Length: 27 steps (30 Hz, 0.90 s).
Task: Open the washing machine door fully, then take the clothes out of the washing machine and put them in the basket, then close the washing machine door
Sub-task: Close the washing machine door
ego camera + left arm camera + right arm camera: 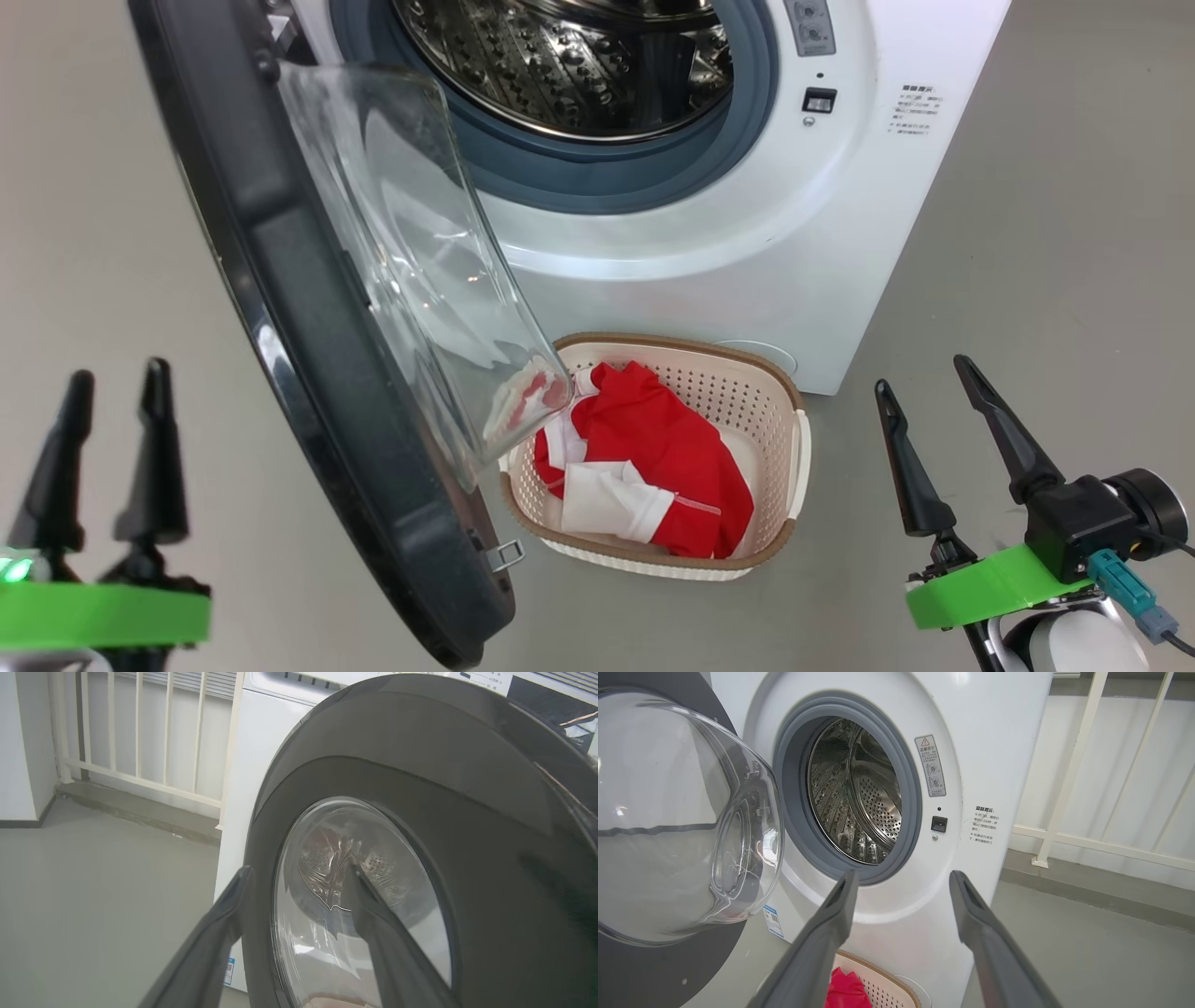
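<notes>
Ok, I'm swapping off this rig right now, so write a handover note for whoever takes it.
Both open and empty: the left end effector faces the outside of the washing machine door, the right end effector faces the washing machine.
The red clothes lie in the basket.
Done: door open, visible part of the drum bare.
Left: close the door.

Grey floor (1087, 952), white railing (140, 732) on a low ledge (140, 810), white wall (23, 742) with dark baseboard (18, 823)
</notes>
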{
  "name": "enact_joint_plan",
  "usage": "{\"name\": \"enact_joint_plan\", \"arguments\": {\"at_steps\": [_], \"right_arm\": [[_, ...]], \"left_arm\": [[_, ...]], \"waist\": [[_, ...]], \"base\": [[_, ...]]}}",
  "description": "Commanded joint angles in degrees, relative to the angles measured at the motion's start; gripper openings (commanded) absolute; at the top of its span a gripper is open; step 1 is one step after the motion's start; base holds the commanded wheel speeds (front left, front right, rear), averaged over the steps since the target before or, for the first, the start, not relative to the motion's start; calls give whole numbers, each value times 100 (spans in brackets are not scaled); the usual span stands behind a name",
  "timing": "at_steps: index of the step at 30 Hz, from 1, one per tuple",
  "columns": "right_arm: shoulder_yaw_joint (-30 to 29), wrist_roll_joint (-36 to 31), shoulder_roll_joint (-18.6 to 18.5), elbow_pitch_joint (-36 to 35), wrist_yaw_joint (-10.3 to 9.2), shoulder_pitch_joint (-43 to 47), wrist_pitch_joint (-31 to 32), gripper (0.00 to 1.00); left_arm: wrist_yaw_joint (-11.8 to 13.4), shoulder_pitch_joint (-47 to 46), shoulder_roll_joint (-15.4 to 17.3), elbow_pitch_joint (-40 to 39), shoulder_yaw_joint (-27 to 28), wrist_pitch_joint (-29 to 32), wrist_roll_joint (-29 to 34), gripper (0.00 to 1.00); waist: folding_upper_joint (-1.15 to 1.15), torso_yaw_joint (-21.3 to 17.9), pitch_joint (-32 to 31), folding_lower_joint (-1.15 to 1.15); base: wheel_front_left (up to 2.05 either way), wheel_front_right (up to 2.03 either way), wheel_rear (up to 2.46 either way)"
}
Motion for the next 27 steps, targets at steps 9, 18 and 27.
{"name": "enact_joint_plan", "arguments": {"at_steps": [9,18,27], "right_arm": [[102,88,-38,-140,20,-129,-35,100],[63,142,-38,-184,20,-152,-35,100],[53,160,-38,-187,20,-182,-35,100]], "left_arm": [[-27,337,218,-157,-261,-964,1055,100],[-4,677,208,-29,-489,-1360,1500,100],[2,838,26,-1,-449,-1526,1512,100]], "waist": [[0,-82,-28,0],[0,-156,56,0],[0,-201,68,0]], "base": [[0,0,0],[0,0,0],[0,0,0]]}}
